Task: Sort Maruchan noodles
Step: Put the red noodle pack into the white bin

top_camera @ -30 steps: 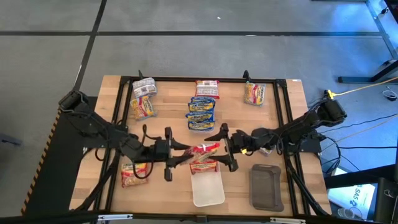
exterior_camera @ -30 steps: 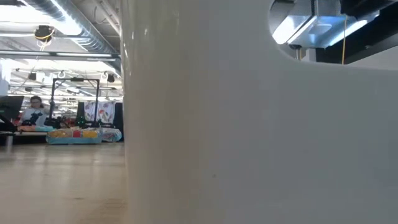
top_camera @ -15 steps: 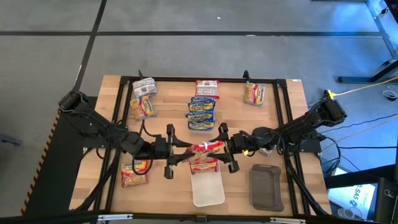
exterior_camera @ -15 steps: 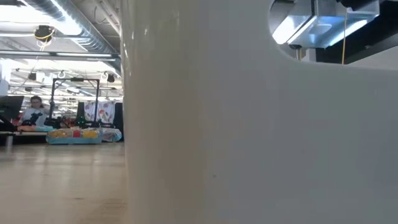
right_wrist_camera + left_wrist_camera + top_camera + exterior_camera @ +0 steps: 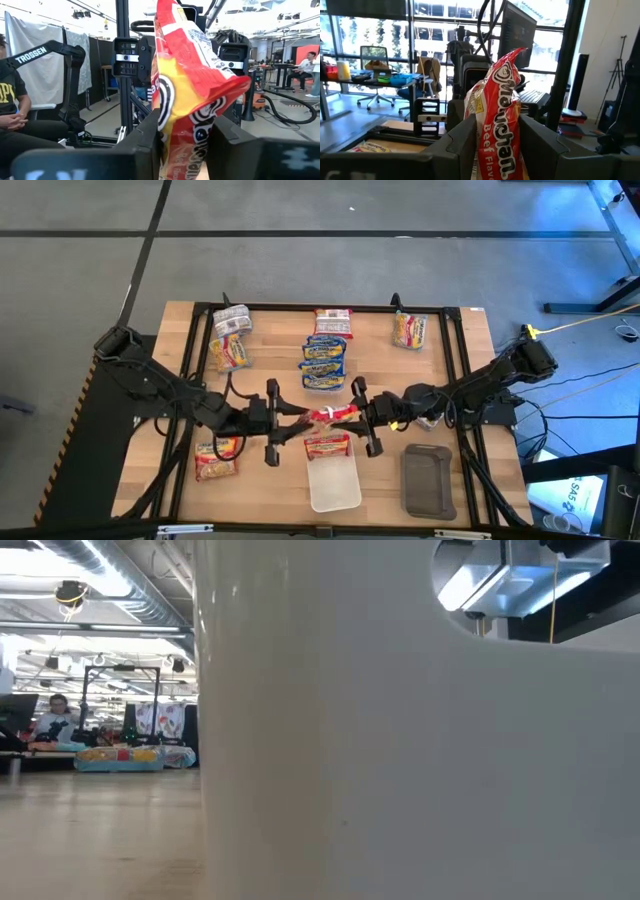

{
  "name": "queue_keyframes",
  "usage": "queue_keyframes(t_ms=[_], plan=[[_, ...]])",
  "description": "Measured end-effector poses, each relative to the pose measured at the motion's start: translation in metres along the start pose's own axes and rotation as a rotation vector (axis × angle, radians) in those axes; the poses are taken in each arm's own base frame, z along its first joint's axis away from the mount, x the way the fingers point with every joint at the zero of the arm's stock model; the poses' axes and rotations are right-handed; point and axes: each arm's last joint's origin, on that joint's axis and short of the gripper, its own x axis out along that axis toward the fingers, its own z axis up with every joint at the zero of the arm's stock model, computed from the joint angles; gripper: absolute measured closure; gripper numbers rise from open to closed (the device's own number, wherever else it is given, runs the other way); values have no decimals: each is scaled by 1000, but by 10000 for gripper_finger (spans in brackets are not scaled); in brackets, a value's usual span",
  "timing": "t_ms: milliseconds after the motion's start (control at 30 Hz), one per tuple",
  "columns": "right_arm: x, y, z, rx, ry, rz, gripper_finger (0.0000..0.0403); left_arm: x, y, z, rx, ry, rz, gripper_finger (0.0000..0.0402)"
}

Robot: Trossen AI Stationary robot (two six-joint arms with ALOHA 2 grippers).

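Since the earlier frame the right gripper [image 5: 357, 416] has closed its fingers onto the red-orange crinkly plastic noodle packet [image 5: 331, 414], which the left gripper [image 5: 290, 420] also clamps at the opposite end. The packet hangs edge-up between both arms at table centre, probably mid-handover so it can be regripped for sorting.

On the wooden table [image 5: 270, 345], counted: one dark grey tray [image 5: 427, 479] at near right; one plain white tray [image 5: 333, 483] at near centre, with another red-orange packet [image 5: 327, 446] touching its far rim. A blue-yellow stack [image 5: 324, 361] lies far centre; its number cannot be told.
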Motion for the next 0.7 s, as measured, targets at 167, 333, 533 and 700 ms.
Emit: queue_keyframes(t_ms=[167,333,533,700], plan=[[0,0,0,-7,4,0,319,0,0,0,6,4,4,268],[0,0,-1,-15,14,-2,319,-1,-2,-2,0,17,-67,258],[0,0,-4,-19,36,-16,318,-13,-3,13,32,62,24,228],[0,0,-9,-24,89,-10,321,-42,1,29,38,140,50,224]])
